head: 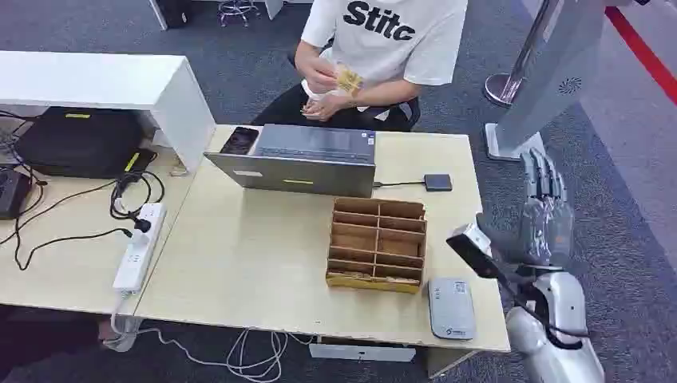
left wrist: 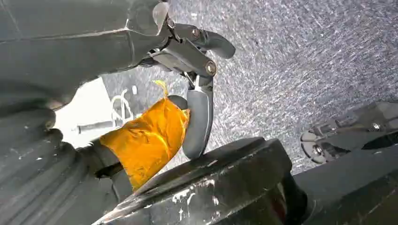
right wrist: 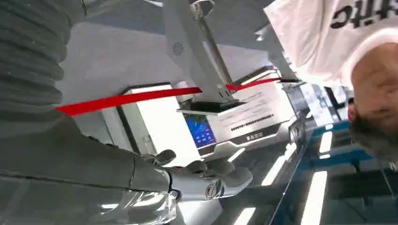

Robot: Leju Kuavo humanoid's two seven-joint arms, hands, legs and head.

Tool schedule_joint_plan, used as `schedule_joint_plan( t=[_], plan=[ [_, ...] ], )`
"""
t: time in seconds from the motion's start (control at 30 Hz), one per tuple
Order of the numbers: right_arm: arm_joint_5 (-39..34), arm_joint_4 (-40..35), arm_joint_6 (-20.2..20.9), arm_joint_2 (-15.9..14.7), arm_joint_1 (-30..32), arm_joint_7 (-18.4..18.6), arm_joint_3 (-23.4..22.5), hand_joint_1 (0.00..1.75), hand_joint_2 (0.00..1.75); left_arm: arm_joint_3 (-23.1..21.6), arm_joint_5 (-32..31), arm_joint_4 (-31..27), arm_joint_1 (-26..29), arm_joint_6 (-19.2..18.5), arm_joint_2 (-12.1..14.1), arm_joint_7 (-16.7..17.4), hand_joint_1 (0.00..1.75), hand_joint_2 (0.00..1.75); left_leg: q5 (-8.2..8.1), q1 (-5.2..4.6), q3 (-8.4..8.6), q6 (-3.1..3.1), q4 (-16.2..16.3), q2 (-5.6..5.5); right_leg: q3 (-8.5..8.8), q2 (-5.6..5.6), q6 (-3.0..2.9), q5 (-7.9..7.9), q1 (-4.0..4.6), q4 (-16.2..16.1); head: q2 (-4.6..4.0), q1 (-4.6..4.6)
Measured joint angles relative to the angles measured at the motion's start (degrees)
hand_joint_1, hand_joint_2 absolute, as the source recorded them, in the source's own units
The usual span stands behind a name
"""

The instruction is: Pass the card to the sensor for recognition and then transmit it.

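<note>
Right now the pale wooden desk (head: 239,263) sits on grey speckled carpet (head: 623,199), with a second, similar surface joined to its left side carrying a white power strip (head: 137,247) and a tangle of black cables (head: 72,215). Near the far edge stands a grey laptop (head: 299,159), and a thin lead runs from it to a small dark square device (head: 437,182). Closer in is a wooden divided box (head: 377,244), and just beside its near right corner lies a flat grey card reader (head: 451,308). Across the desk a person in a white printed T-shirt (head: 391,36) sits holding a small bundle of cards (head: 348,80) in both hands. The right robot hand (head: 544,209) hangs off the right edge of the desk over the carpet, fingers straight and apart, grasping nothing. The left robot hand (left wrist: 187,70) shows in its wrist view over the carpet, its dark fingers partly curled with a patch of orange tape (left wrist: 148,140) on it; I cannot tell whether it is released or clenched. A white stand (head: 551,72) and a red barrier belt (head: 643,48) lie to the right.
</note>
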Motion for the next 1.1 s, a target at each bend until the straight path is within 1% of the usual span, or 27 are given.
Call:
schedule_joint_plan(
  t=[0.07,0.2,0.23,0.27,0.3,0.33,0.37,0.43,0.53,0.6,0.63,0.7,0.77,0.8,0.83,0.87,0.93,0.97,1.0,1.07,1.1],
  plan=[
    [0.2,6.1,1.1,-0.2,-5.7,1.6,1.3,0.0,1.75,-0.2,-0.7,0.0,0.0,-0.3,0.1,0.0,0.0,1.75,0.03,-0.02,-0.02,-0.04,0.0,-0.05,0.0,-0.07,-0.01,0.02,0.0,0.0,0.0,0.0],
    [0.0,16.8,2.0,-0.2,-14.0,4.4,2.9,0.0,1.75,-1.1,-1.8,0.0,-0.3,-0.8,0.3,0.5,0.0,1.75,0.03,-0.02,-0.07,-0.04,0.0,-0.15,0.0,-0.15,-0.03,0.02,0.01,0.0,0.0,-0.02],
    [-0.8,19.3,1.9,-0.1,-15.8,4.9,3.0,0.05,1.75,-1.2,-2.0,0.0,-0.4,-0.9,0.3,0.6,0.0,1.75,0.03,-0.02,-0.08,-0.04,0.0,-0.15,-0.02,-0.16,-0.03,0.02,0.01,0.0,0.0,-0.02],
    [-1.8,21.3,1.8,0.1,-16.9,5.4,3.1,0.26,1.75,-1.3,-2.1,0.0,-0.4,-1.1,0.3,0.7,0.0,1.75,0.03,-0.02,-0.09,-0.05,0.0,-0.16,-0.02,-0.17,-0.03,0.02,0.02,0.0,0.0,-0.02],
    [-2.4,23.0,1.6,0.4,-18.1,5.6,3.1,0.26,1.75,-1.6,-2.3,0.0,-0.4,-1.2,0.4,0.7,0.0,1.75,0.02,-0.02,-0.1,-0.06,0.0,-0.16,-0.03,-0.16,-0.03,0.02,0.02,0.0,0.0,-0.02],
    [-2.6,24.7,1.2,0.7,-19.0,5.5,3.1,1.73,1.75,-1.7,-2.5,0.0,-0.5,-1.3,0.4,0.8,0.0,1.75,0.02,-0.02,-0.12,-0.06,0.0,-0.16,-0.04,-0.16,-0.03,0.02,0.02,0.0,0.0,-0.02],
    [-3.1,26.4,0.4,1.1,-19.8,5.4,3.1,1.69,1.75,-1.8,-2.6,0.0,-0.6,-1.4,0.4,0.8,0.0,1.75,0.02,-0.02,-0.12,-0.06,0.0,-0.15,-0.06,-0.15,-0.03,0.02,0.02,0.0,0.0,-0.02],
    [-3.2,28.8,-1.0,1.8,-21.0,5.0,3.1,1.69,1.75,-1.9,-2.8,0.0,-0.6,-1.5,0.4,0.8,0.0,1.75,0.02,-0.02,-0.13,-0.06,0.0,-0.15,-0.07,-0.16,-0.03,0.01,0.02,0.0,0.0,-0.02],
    [-3.1,31.4,-1.7,2.6,-21.9,4.9,3.1,1.69,1.75,-2.0,-2.9,0.0,-0.6,-1.5,0.4,0.8,0.0,1.75,0.02,-0.02,-0.14,-0.06,0.0,-0.16,-0.08,-0.16,-0.03,0.01,0.03,0.0,0.0,0.0],
    [-3.1,32.9,-1.7,3.1,-22.6,4.9,3.1,1.59,1.75,-2.1,-2.9,0.0,-0.6,-1.5,0.4,0.8,0.0,1.75,0.02,-0.02,-0.14,-0.06,0.0,-0.15,-0.1,-0.15,-0.03,0.01,0.03,0.0,0.0,-0.02],
    [-3.1,33.3,-1.7,3.2,-22.6,4.9,3.1,1.5,1.75,-2.2,-2.9,0.0,-0.6,-1.5,0.4,0.8,0.0,1.75,0.02,-0.01,-0.14,-0.06,0.0,-0.16,-0.09,-0.16,-0.03,0.01,0.04,0.0,0.0,-0.02],
    [-3.1,33.7,-1.9,3.6,-22.7,4.7,3.1,1.45,1.75,-2.2,-3.0,0.0,-0.6,-1.5,0.4,0.8,0.0,1.75,0.02,-0.01,-0.16,-0.06,0.0,-0.18,-0.1,-0.2,-0.03,0.01,0.04,0.0,0.0,-0.02],
    [-3.1,34.1,-2.4,3.9,-22.7,4.4,3.1,1.52,1.75,-2.2,-3.1,0.0,-0.6,-1.6,0.4,0.8,0.0,1.75,0.02,0.0,-0.17,-0.06,0.0,-0.18,-0.09,-0.19,-0.03,0.01,0.04,0.0,0.0,-0.02],
    [-2.9,34.2,-2.5,4.1,-22.7,4.4,3.1,1.52,1.75,-2.2,-3.1,0.0,-0.6,-1.6,0.4,0.8,0.0,1.75,0.02,0.0,-0.17,-0.06,0.0,-0.18,-0.09,-0.19,-0.03,0.01,0.04,0.0,0.0,-0.02],
    [-2.3,34.4,-2.5,4.2,-22.8,4.4,3.2,1.64,1.75,-2.2,-3.3,0.0,-0.6,-1.6,0.4,0.8,0.0,1.75,0.02,0.0,-0.17,-0.06,0.0,-0.18,-0.09,-0.19,-0.03,0.01,0.04,0.0,0.0,0.0],
    [-2.1,34.5,-2.5,4.4,-22.9,4.5,3.2,1.71,1.75,-2.2,-3.4,0.0,-0.6,-1.7,0.4,0.8,0.0,1.75,0.02,0.0,-0.17,-0.06,0.0,-0.18,-0.09,-0.19,-0.03,0.01,0.04,0.0,0.0,-0.02],
    [-1.2,34.6,-2.5,4.6,-23.0,4.6,3.4,1.71,1.75,-2.2,-3.5,0.0,-0.6,-1.7,0.5,0.7,0.0,1.75,0.02,0.0,-0.18,-0.06,0.0,-0.18,-0.09,-0.19,-0.03,0.01,0.03,0.0,0.0,-0.02],
    [-1.2,34.5,-2.5,4.8,-23.0,4.5,3.5,1.75,1.75,-2.2,-3.6,0.0,-0.7,-1.8,0.5,0.6,0.0,1.75,0.02,0.0,-0.18,-0.06,0.0,-0.18,-0.1,-0.19,-0.03,0.01,0.03,0.0,0.0,-0.02],
    [-1.2,34.4,-2.5,4.9,-23.1,4.3,3.6,1.75,1.75,-2.2,-3.6,0.0,-0.7,-1.9,0.5,0.6,0.0,1.75,0.02,0.0,-0.18,-0.06,0.0,-0.18,-0.1,-0.19,-0.03,0.01,0.03,0.0,0.0,-0.02],
    [-2.1,33.7,-2.5,5.0,-23.0,3.1,3.7,1.75,1.75,-2.2,-3.6,0.0,-0.7,-1.9,0.5,0.6,0.0,1.75,0.02,-0.01,-0.19,-0.06,0.0,-0.18,-0.13,-0.19,-0.03,0.01,0.03,0.0,0.0,0.0],
    [-3.6,32.7,-2.4,5.0,-22.9,1.8,3.9,1.75,1.75,-2.2,-3.4,0.0,-0.7,-1.9,0.5,0.5,0.0,1.75,0.02,-0.01,-0.18,-0.06,0.0,-0.17,-0.14,-0.18,-0.03,0.01,0.03,0.0,0.0,-0.02]
  ],
)
